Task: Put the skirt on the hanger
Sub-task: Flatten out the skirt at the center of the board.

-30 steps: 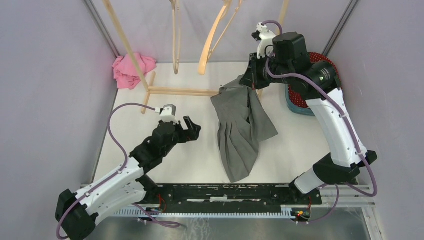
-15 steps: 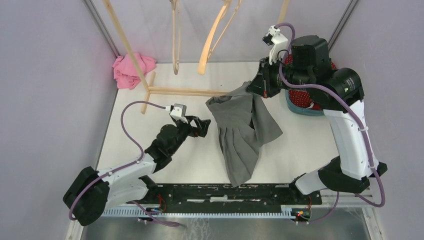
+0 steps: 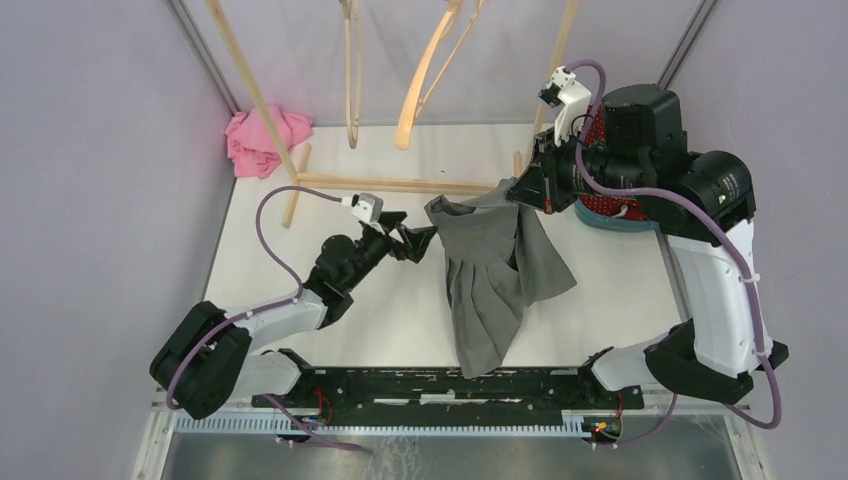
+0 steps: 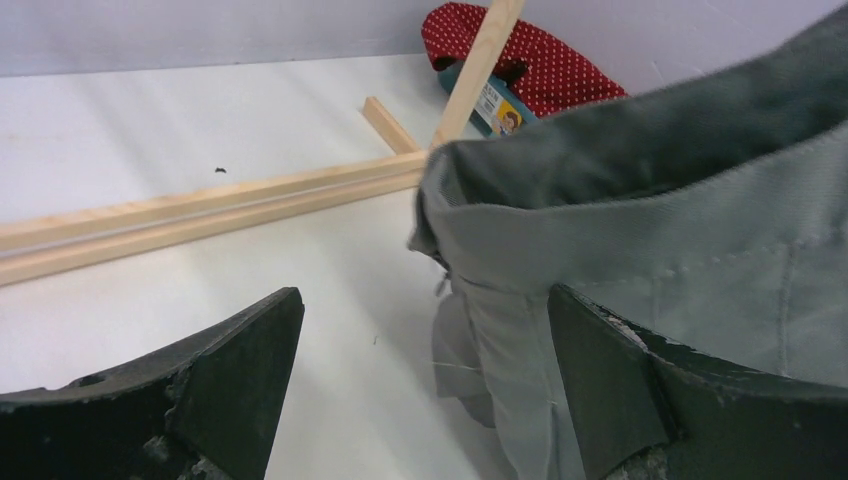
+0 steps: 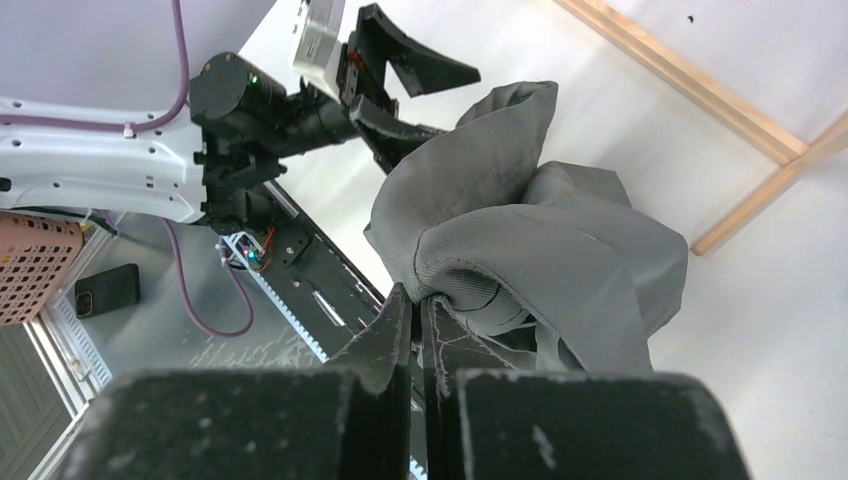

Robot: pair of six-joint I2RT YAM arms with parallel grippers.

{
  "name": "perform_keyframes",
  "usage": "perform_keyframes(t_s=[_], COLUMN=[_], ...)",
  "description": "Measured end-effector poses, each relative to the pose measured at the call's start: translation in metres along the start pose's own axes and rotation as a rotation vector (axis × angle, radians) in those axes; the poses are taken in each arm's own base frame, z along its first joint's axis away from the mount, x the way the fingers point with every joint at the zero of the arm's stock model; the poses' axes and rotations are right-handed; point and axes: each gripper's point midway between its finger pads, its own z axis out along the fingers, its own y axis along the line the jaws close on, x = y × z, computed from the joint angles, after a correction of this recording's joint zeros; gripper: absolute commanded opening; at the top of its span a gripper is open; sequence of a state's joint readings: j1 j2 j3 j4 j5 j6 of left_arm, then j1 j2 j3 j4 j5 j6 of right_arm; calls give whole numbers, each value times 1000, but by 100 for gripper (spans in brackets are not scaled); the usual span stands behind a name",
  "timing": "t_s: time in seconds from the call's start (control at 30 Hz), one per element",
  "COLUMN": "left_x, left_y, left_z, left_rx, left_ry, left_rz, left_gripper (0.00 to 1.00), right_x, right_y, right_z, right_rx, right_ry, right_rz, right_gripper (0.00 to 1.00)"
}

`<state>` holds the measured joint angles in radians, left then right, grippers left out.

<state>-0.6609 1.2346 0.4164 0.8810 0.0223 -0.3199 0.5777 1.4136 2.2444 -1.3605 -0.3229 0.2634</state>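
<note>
Right gripper (image 5: 412, 300): my jaws pressed together, pinching the grey skirt (image 3: 490, 270) waistband. Left gripper (image 3: 412, 238): jaws spread wide at the skirt's 9 o'clock edge.

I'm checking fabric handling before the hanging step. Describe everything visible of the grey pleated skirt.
The grey pleated skirt is matte woven-looking cloth with a stitched waistband and pleats below. The right gripper is shut on a bunched fold at its top, holding it up; the rest drapes over the white table. The open left gripper has the waistband's free corner just ahead of its jaws, not closed.
</note>
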Motion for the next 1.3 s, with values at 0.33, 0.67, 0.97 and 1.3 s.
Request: perform_keyframes(t_s=[0.33, 0.67, 0.97, 1.3], left_x=[-11, 14, 14, 6], left_y=[7, -19, -19, -15], left_z=[6, 11, 12, 32], left_rx=[196, 494, 515, 529], left_ry=[-32, 48, 51, 28], left_rz=[-65, -239, -266, -257], left_gripper=[99, 99, 99, 66], right_x=[6, 7, 11, 16], right_y=[6, 9, 11, 10], right_z=[-2, -1, 0, -4], right_rx=[-40, -56, -73, -68], right_ry=[21, 28, 42, 45], right_rz=[-13, -13, -8, -7], right_gripper=[1, 1, 1, 1])
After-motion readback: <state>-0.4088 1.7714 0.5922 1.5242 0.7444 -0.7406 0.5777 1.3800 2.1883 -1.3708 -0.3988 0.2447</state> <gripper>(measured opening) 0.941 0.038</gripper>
